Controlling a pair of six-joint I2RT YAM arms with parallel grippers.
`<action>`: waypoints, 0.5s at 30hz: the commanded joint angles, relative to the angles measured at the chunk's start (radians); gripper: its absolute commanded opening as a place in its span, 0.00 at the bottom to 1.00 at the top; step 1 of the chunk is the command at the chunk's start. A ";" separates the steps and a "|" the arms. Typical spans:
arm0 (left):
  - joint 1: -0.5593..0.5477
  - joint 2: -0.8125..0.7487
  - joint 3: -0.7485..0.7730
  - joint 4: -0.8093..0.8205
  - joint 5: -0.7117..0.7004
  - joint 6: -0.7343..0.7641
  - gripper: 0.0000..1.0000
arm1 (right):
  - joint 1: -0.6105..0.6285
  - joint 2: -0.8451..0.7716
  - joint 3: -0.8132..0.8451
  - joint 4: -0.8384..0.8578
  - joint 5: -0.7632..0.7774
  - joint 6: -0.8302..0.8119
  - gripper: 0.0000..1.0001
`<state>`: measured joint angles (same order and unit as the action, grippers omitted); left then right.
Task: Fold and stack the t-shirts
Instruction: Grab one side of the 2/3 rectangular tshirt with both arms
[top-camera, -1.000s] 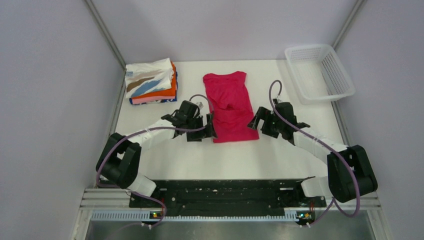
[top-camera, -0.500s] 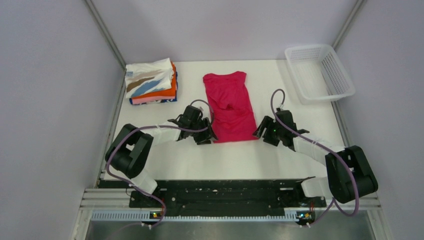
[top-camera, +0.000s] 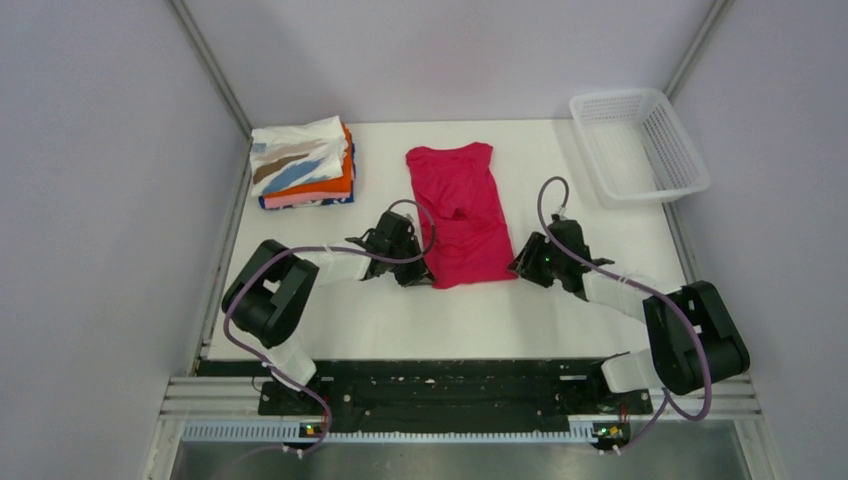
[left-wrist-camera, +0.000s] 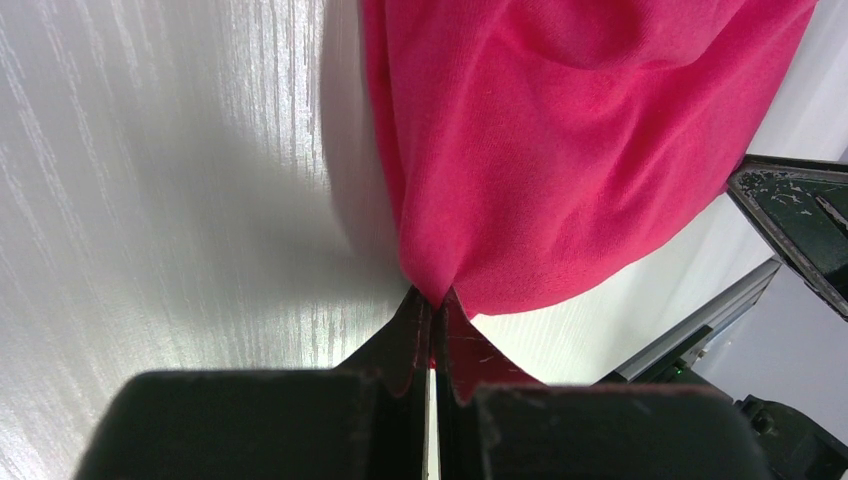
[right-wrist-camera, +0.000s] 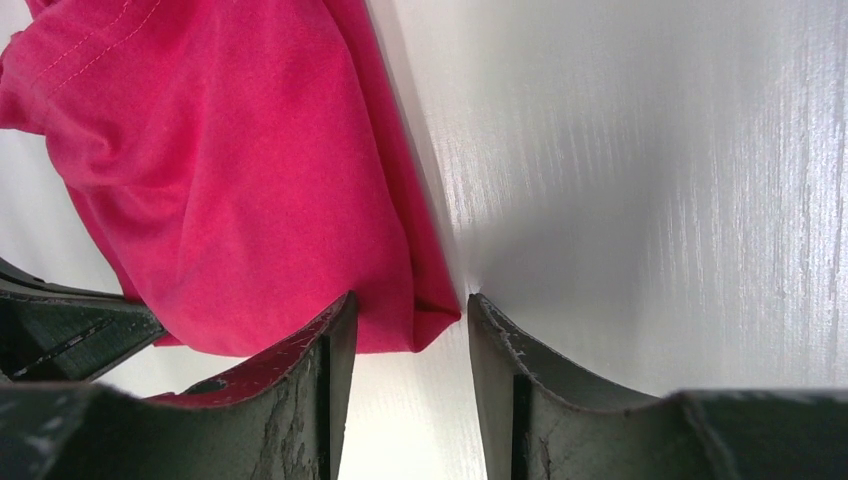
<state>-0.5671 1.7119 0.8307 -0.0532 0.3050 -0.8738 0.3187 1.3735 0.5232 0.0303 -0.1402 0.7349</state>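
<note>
Shirt: magenta-red t-shirt (top-camera: 458, 215) lying lengthwise at mid table (top-camera: 480, 320), wrinkled, one short edge toward the arms.
Left gripper (left-wrist-camera: 432, 300): clenched on the near-left corner, cloth bunched at the tips.
Right gripper (right-wrist-camera: 408, 312): closing, fingers apart astride the near-right corner; contact with the cloth hard to tell.
Stack: folded t-shirts (top-camera: 303, 162) at far left, streaked white one on top.
Basket: white mesh basket (top-camera: 640, 145), far right corner.

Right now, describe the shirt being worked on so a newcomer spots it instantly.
On the white table, look midway between the folded stack at far left and the mesh basket at far right. The magenta-red t-shirt lies there alone: the only shirt spread out rather than stacked.
</note>
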 joint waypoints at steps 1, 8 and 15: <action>-0.015 0.010 -0.016 -0.094 -0.091 0.030 0.00 | 0.014 0.030 -0.020 0.001 0.039 -0.012 0.43; -0.019 0.005 -0.011 -0.104 -0.093 0.032 0.00 | 0.055 0.032 0.008 -0.060 0.053 -0.028 0.41; -0.040 -0.023 -0.012 -0.145 -0.136 0.035 0.00 | 0.146 0.020 0.033 -0.194 0.175 -0.023 0.36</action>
<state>-0.5903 1.6993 0.8330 -0.0696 0.2592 -0.8726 0.4133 1.3834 0.5472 -0.0082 -0.0586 0.7250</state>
